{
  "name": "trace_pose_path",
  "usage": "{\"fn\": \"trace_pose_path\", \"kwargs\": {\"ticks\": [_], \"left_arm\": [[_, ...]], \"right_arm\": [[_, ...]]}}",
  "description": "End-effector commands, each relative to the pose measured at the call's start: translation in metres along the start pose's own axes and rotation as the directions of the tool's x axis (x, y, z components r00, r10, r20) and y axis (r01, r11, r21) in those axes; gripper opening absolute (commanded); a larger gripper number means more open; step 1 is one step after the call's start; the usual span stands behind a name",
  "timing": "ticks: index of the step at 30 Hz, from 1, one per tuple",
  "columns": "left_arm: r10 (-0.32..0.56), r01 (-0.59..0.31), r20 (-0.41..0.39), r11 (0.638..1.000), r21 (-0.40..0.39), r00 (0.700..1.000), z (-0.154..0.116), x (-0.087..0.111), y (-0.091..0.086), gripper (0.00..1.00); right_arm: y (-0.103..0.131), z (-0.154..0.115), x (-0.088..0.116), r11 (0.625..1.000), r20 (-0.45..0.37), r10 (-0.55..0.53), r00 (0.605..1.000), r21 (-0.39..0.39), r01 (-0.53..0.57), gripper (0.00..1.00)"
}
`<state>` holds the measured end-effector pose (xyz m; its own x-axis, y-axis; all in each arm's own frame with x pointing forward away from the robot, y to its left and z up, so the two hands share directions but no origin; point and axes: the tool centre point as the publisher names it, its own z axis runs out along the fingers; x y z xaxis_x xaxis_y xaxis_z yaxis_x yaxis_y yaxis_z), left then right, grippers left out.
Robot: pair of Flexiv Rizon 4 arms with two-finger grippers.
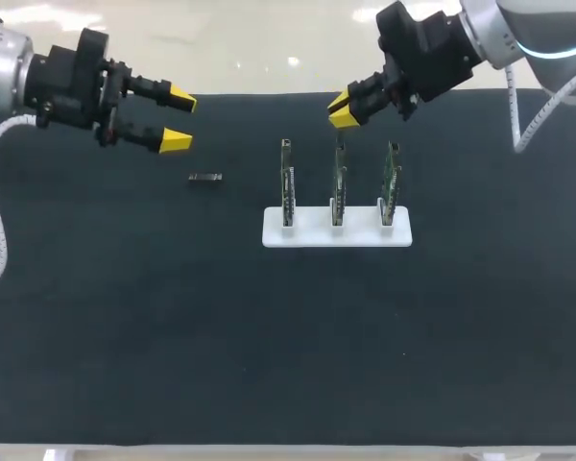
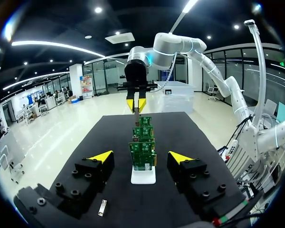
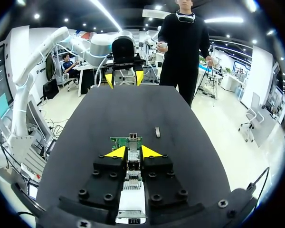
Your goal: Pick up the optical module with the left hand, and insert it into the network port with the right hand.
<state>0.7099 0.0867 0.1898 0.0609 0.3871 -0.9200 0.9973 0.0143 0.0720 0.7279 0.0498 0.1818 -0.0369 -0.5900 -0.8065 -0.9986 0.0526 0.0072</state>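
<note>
Left fingers (image 1: 176,141) spread wide, empty; the optical module (image 1: 204,178) lies on the surface (image 1: 125,317) just under them, long axis along their reach; right fingers (image 1: 342,109), narrow, are farther off

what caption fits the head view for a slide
Left gripper open near the small dark optical module; right gripper by three green circuit boards in a white stand.

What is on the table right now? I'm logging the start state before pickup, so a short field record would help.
module: optical module lying flat on the black mat, untouched
left gripper: open, empty, up beside the module, not on it
right gripper: fingers narrowly apart, holding something, by the middle board's top
boards: three circuit boards upright in a white stand
progress: pickup not yet done
</note>
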Motion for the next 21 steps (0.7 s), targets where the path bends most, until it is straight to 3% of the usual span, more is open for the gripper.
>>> {"fn": "trace_pose_path", "kwargs": {"ticks": [1,21], "left_arm": [[0.002,-0.002,0.001,1.000,-0.006,1.000,0.0002,0.0003,-0.0017,1.00],[0.002,-0.002,0.001,1.000,-0.006,1.000,0.0002,0.0003,-0.0017,1.00]], "right_arm": [[0.0000,-0.0010,-0.0003,1.000,-0.002,0.002,1.000,-0.001,-0.002,0.00],[-0.0022,0.0011,0.0013,1.000,0.001,0.001,1.000,0.003,-0.001,0.00]]}}
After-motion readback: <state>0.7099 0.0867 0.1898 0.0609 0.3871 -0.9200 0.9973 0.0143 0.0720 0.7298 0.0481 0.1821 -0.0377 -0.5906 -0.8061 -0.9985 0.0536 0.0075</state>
